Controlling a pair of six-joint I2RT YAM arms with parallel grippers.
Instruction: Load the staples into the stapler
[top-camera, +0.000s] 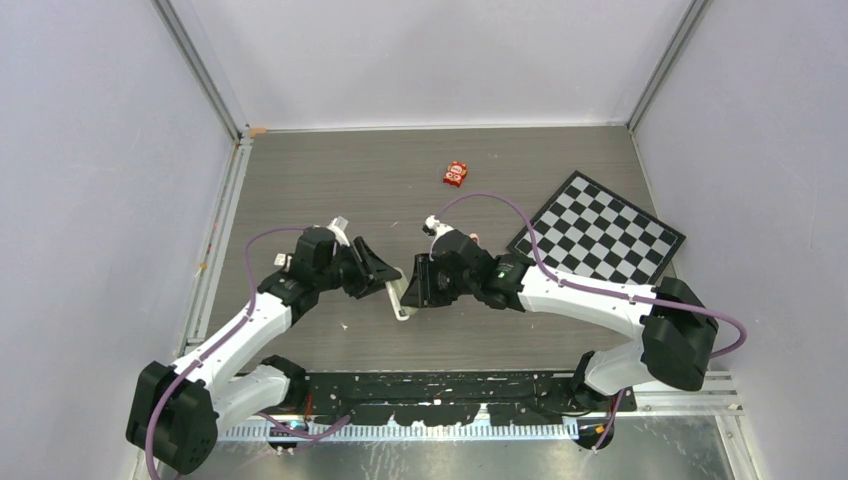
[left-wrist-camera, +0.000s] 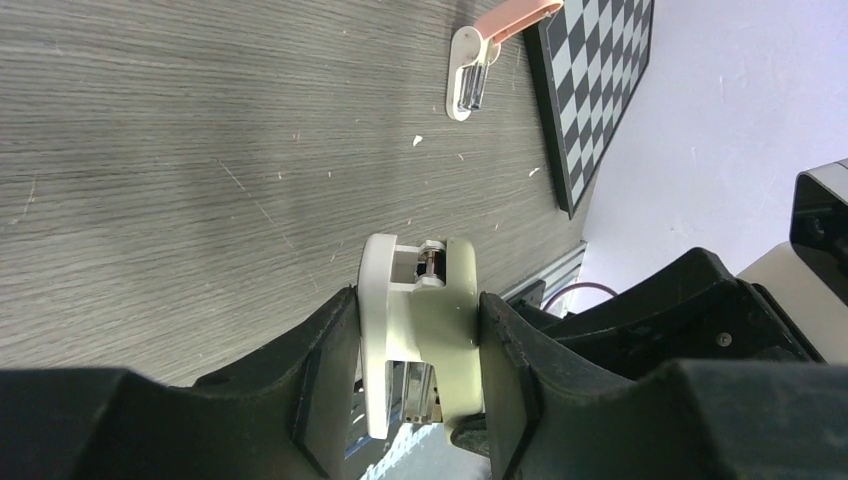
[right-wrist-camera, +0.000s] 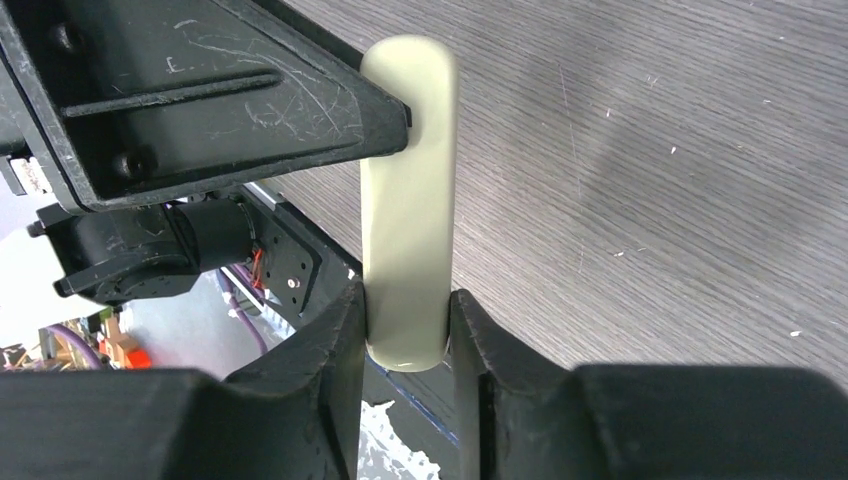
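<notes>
so the left hand (left-wrist-camera: 415, 310) is clamped on one end of the stapler (right-wrist-camera: 408, 180) and the right hand (right-wrist-camera: 408, 298) pinches the other, guessing to pry it open

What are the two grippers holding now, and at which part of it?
Both hold the slim olive-grey bar-shaped stapler. The left gripper clamps it near one end, and the right gripper clamps the opposite, rounded end.

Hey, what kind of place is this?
Probably a robotics lab test booth: plain white walls on metal framing, a checkerboard calibration board on the wood-grain table, and a left arm and right arm bolted to one rail.
</notes>
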